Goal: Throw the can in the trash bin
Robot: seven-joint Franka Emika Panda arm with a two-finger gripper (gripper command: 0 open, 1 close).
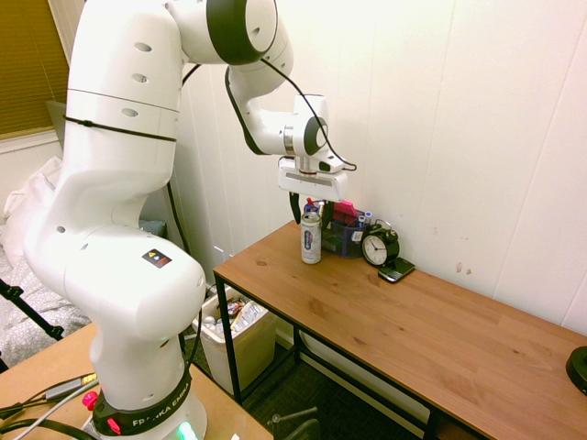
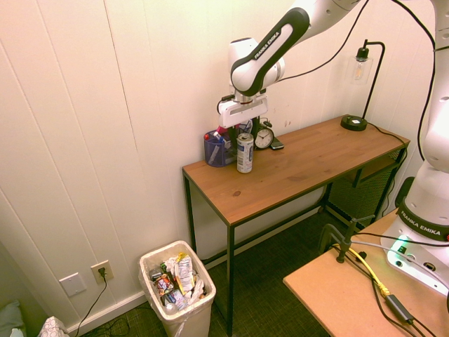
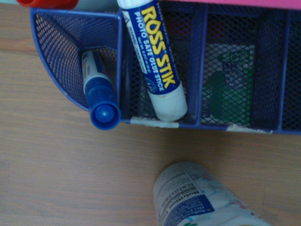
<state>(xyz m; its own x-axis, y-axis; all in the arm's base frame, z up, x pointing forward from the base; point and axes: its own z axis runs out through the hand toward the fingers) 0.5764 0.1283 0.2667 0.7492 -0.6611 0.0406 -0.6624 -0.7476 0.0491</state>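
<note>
The can (image 1: 311, 238) stands upright on the wooden table (image 1: 413, 330) near its wall-side left corner, slim and silver-white with blue marks. From the other side the can (image 2: 244, 152) shows in front of a blue mesh organiser. My gripper (image 1: 312, 211) hangs pointing down just above the can's top, open, one finger on each side and nothing held. In the wrist view the can (image 3: 202, 197) lies at the bottom edge. The trash bin (image 2: 177, 291), beige with a white liner and full of litter, stands on the floor beside the table's left end; the trash bin (image 1: 240, 335) also shows under the table edge.
Right behind the can is the blue mesh organiser (image 3: 70, 52) with a glue stick (image 3: 155, 61) and a blue marker. A black clock (image 1: 379, 247) and a phone (image 1: 396, 270) sit to its right by the wall. A black lamp (image 2: 358, 84) stands at the table's far end.
</note>
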